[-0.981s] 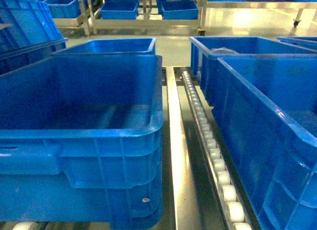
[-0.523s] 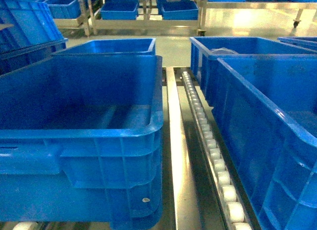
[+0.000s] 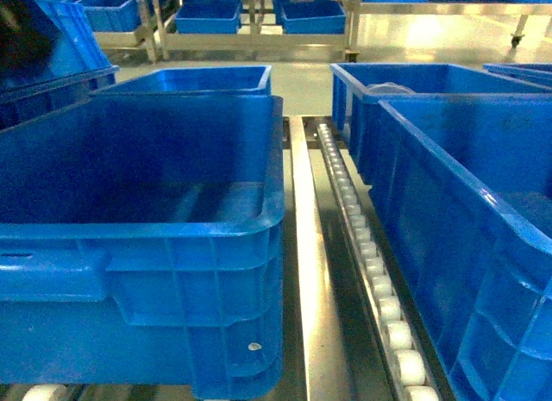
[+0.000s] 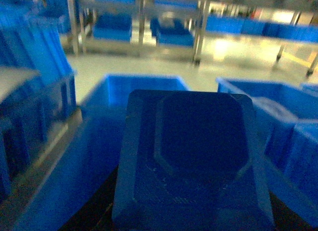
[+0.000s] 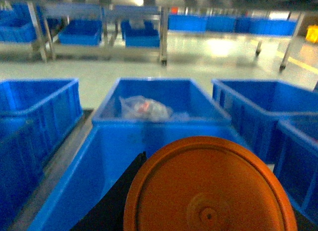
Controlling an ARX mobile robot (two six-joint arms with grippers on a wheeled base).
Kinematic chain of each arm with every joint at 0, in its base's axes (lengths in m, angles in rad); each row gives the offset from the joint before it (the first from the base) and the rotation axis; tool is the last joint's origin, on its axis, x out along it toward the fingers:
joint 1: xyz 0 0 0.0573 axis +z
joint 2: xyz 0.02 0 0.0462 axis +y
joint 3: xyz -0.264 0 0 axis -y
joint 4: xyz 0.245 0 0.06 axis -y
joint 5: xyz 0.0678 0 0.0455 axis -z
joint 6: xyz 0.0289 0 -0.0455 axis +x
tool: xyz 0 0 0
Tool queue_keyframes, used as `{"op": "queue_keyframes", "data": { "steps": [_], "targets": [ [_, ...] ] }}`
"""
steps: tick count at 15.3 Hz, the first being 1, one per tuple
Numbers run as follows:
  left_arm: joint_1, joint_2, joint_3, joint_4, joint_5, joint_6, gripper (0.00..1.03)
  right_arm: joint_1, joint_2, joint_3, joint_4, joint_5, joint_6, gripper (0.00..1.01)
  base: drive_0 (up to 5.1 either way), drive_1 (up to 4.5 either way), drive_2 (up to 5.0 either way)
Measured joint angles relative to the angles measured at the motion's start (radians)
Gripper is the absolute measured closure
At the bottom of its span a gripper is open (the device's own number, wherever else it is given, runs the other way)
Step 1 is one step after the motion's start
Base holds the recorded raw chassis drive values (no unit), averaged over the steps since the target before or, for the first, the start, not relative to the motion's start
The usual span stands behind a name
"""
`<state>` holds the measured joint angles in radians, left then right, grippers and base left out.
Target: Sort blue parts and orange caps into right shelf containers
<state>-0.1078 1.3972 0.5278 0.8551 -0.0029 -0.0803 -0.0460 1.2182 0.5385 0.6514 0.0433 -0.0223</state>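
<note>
Steel roller rack [image 3: 371,272] bearing bright blue crates [image 3: 172,237] in two lanes.

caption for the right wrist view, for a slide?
Orange cap fills the foreground above a blue crate; the next crate holds a clear plastic bag.

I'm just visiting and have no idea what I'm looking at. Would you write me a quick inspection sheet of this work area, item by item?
Surface: metal shelf rail with a track of white rollers running between the crates.
Job's things: dark blue part fills the left wrist view; orange cap fills the right wrist view; bright blue crates left and right.
Clutter: crumpled clear plastic bag in the far crate.
Grippers: both grippers' fingers can be partly seen in the wrist views; a dark shape shows at the head view's upper left.
Cables: nothing seen.
Surroundings: pale floor, metal racks holding more blue crates.
</note>
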Motion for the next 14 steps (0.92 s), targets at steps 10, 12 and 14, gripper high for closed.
{"op": "queue_keyframes", "data": {
  "steps": [10, 12, 14],
  "targets": [
    [-0.032, 0.134, 0.066, -0.020, -0.039, -0.021, 0.05, 0.033, 0.240, 0.061, 0.045, 0.057, -0.051, 0.03, 0.0, 0.00, 0.0],
    [-0.034, 0.132, 0.047, 0.014, -0.077, -0.010, 0.07, 0.033, 0.244, 0.061, 0.041, 0.058, -0.057, 0.03, 0.0, 0.00, 0.0],
    [-0.020, 0.060, -0.082, 0.158, -0.119, 0.048, 0.32, 0.040, 0.248, -0.039, 0.293, -0.034, -0.013, 0.23, 0.0, 0.00, 0.0]
  ]
}}
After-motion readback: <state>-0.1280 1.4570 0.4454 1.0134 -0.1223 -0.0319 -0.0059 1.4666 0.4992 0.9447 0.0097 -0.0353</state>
